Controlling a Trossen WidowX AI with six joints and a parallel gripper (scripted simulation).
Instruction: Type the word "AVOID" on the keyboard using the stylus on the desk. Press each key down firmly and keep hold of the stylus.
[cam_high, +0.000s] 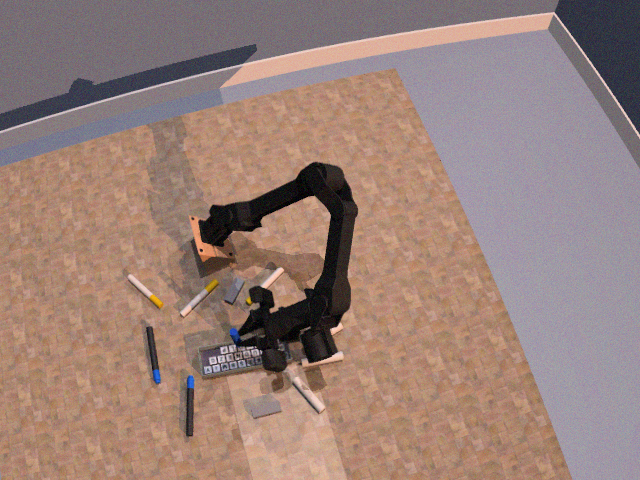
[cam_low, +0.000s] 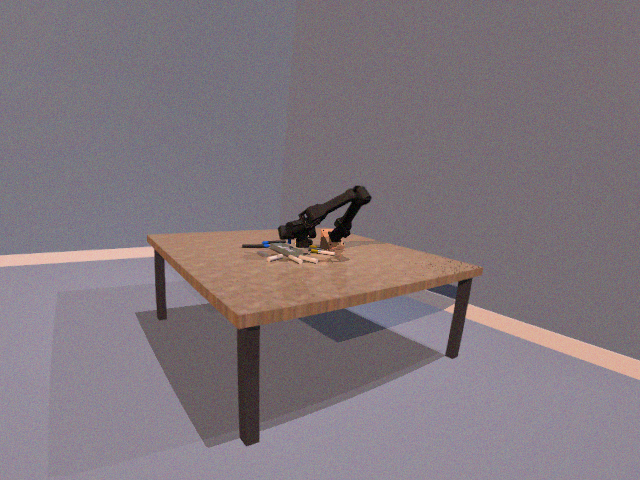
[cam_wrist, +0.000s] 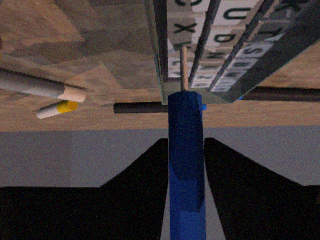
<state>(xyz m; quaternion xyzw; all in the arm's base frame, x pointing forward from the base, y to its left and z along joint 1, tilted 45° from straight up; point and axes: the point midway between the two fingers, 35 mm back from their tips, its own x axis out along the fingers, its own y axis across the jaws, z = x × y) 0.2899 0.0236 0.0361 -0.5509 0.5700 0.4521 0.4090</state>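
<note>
1. The slim blue stylus with a thin pale tip is held between the fingers of the black parallel-jaw gripper, which are closed narrowly on its two sides. By this central pinch, the tip is left projecting and free for pressing.
2. The tip is placed over the grey-framed keyboard with pale square keys, in the row beside one long edge, just past the X. The letter under it is partly covered; a V is probably being aimed at. Whether the key is touched or pressed down cannot be told.
3. The wrist is tilted over the keyboard, presumably so that single keys can be reached without neighbours being brushed.
4. A short, straight push is called for next, with the grip kept firm; by slip or sideways drift, the X could be struck instead.
5. The black cylindrical pens with blue ends are left lying apart, not being needed.
</note>
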